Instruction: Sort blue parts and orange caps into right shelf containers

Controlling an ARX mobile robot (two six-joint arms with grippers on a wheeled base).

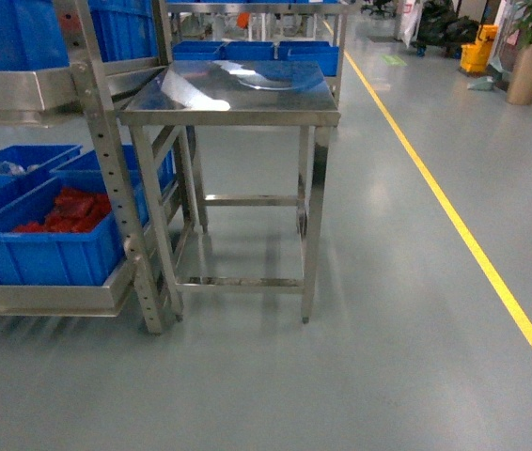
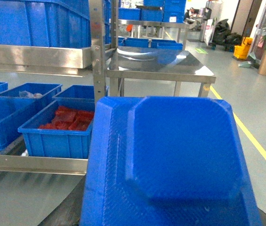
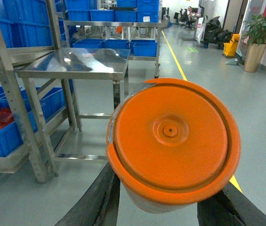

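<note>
Orange cap [image 3: 173,141] clamped in my right jaws and blue part [image 2: 170,162] apparently held in my left, though those jaws are hidden, I judge each belongs level over a blue crate [image 1: 45,246] on the shelf before release.

A large blue part [image 2: 170,160] — boxy, smooth-faced, with rounded corners — fills the left wrist view. A round orange cap [image 3: 173,141] with a small centre hole fills the right wrist view. Bright-blue crates [image 1: 45,235] sit on the shelf — one holds red pieces.
</note>
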